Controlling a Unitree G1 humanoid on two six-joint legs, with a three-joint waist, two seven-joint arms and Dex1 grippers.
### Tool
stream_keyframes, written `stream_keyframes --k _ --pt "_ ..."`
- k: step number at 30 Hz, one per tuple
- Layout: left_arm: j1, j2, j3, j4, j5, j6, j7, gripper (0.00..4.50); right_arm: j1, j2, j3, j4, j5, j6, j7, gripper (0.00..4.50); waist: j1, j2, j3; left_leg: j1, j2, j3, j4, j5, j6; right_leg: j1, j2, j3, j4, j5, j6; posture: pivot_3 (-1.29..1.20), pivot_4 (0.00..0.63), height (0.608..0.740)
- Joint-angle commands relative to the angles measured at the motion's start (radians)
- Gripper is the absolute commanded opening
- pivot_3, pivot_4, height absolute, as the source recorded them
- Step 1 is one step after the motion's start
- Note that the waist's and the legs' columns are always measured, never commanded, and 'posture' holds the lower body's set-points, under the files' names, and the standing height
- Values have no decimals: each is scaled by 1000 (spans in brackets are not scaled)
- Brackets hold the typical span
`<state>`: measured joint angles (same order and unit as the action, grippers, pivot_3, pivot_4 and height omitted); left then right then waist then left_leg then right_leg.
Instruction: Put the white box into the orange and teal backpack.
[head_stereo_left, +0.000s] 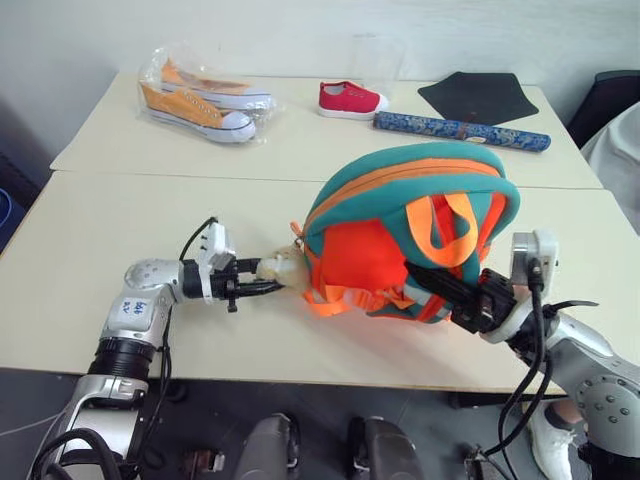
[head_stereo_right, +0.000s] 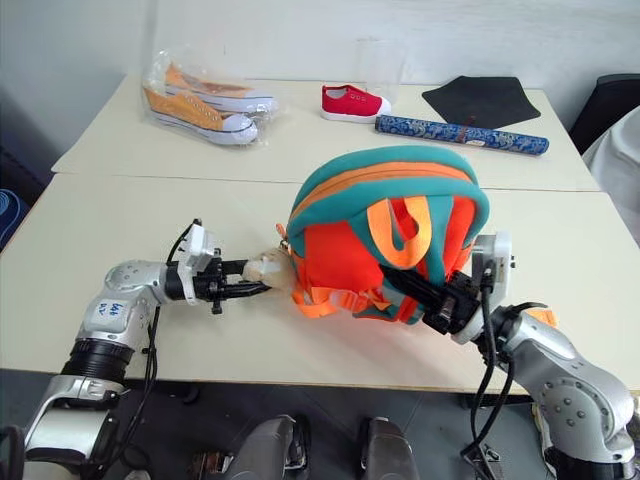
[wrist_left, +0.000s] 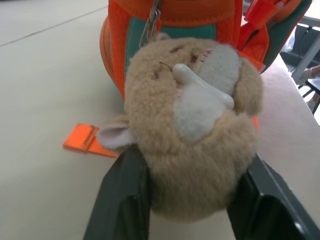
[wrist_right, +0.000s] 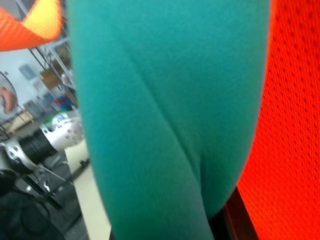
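Cream desk (head_stereo_left: 150, 200) carries the orange and teal backpack (head_stereo_left: 400, 230) near its front edge, with the left hand (head_stereo_left: 262, 287) straddling the beige plush charm (wrist_left: 192, 125), fingers (wrist_left: 125, 200) against its sides, while the right hand (head_stereo_left: 425, 280) is clenched on the backpack's teal trim (wrist_right: 165, 115).

Backpack (head_stereo_left: 385, 235): I see an orange body, teal trim, orange straps.
Plush charm (wrist_left: 192, 125): beige fur with a white muzzle patch.
Left gripper (wrist_left: 192, 200): I read black fingers.
Table (head_stereo_left: 120, 270): cream, plain.
Bagged sneakers (head_stereo_left: 205, 100): orange with white soles.
Single shoe (head_stereo_left: 350, 99): red, white sole.
Roll (head_stereo_left: 460, 131): blue, patterned.
Mat (head_stereo_left: 478, 97): flat black.
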<state>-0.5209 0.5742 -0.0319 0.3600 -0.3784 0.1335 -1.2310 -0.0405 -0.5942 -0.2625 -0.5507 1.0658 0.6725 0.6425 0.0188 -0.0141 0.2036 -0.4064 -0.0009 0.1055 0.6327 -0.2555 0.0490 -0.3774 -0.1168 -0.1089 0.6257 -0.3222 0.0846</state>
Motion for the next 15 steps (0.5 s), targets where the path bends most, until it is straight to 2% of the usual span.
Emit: stream_keyframes --k 1,4,6,8,11,13,15 --pt "21 62 70 -9 -8 -9 -5 3110 24 -89 -26 -38 -77 -45 89 929 -1 0 0 0 0 0 0 0 0 0 0 0 0 0 0 0 150 740" --pt "101 169 148 -91 -20 -21 -21 4012 121 -205 -145 -63 -228 -163 205 1944 -2 0 0 0 0 0 -1 -1 1 0 0 0 -1 0 0 0 150 740" --pt "151 240 203 -117 -12 -25 -2 4500 194 -239 -247 -40 -264 -208 265 2618 -2 0 0 0 0 0 -2 -1 0 0 0 0 -2 0 0 0 150 740" --pt "202 289 265 -146 -45 16 7 4500 279 -261 -338 20 -294 -256 363 3301 2 0 0 0 0 -1 -2 -2 0 0 0 -1 -3 0 0 0 150 740" --pt "289 329 336 -189 -75 46 3 4500 340 -284 -394 168 -392 -382 478 4301 5 0 0 1 0 0 -1 -5 2 3 0 -1 -4 0 0 0 150 740" --pt "367 346 382 -205 -65 30 8 4500 342 -302 -397 318 -491 -509 528 4301 3 0 0 1 -1 1 0 -9 2 3 -1 1 -5 0 1 0 150 740" --pt "435 344 417 -197 -42 -38 14 4500 307 -309 -388 457 -521 -573 564 4409 2 0 0 1 -1 2 -1 -9 3 3 -2 1 -6 1 2 0 150 740"
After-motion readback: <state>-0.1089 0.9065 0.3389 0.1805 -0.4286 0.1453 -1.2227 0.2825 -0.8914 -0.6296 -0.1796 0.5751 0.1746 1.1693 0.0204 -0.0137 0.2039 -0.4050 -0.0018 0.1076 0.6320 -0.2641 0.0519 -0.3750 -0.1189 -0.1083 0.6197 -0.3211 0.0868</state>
